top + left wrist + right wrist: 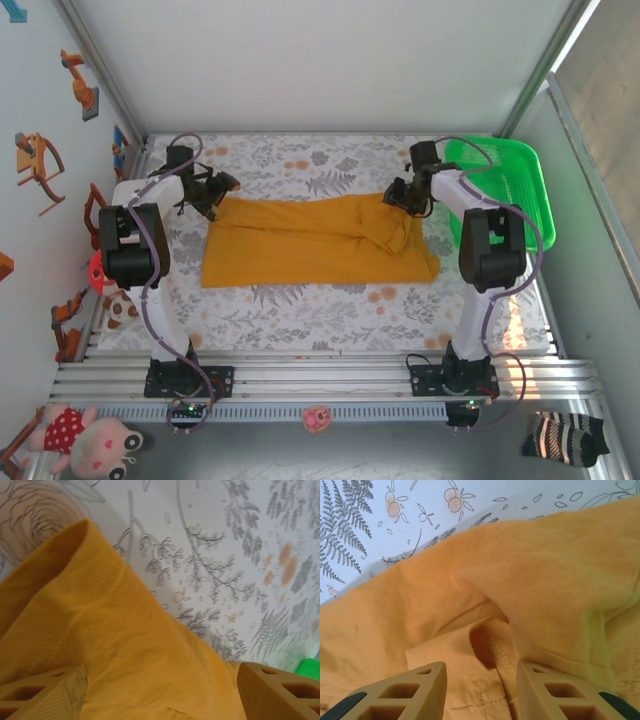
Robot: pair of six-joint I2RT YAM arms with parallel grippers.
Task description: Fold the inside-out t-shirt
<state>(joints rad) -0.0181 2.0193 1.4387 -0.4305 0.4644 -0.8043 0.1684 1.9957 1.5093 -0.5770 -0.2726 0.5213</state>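
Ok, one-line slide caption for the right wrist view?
The right gripper, open, above a bunched fold of the mustard t-shirt on floral cloth.

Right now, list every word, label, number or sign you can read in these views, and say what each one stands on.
No readable text in any view.
t-shirt: plain mustard fabric and seams, no lettering or tag showing.
wall stickers: small pictures, no words to make out.
table cover: floral print, no writing.
green basket: no label visible.
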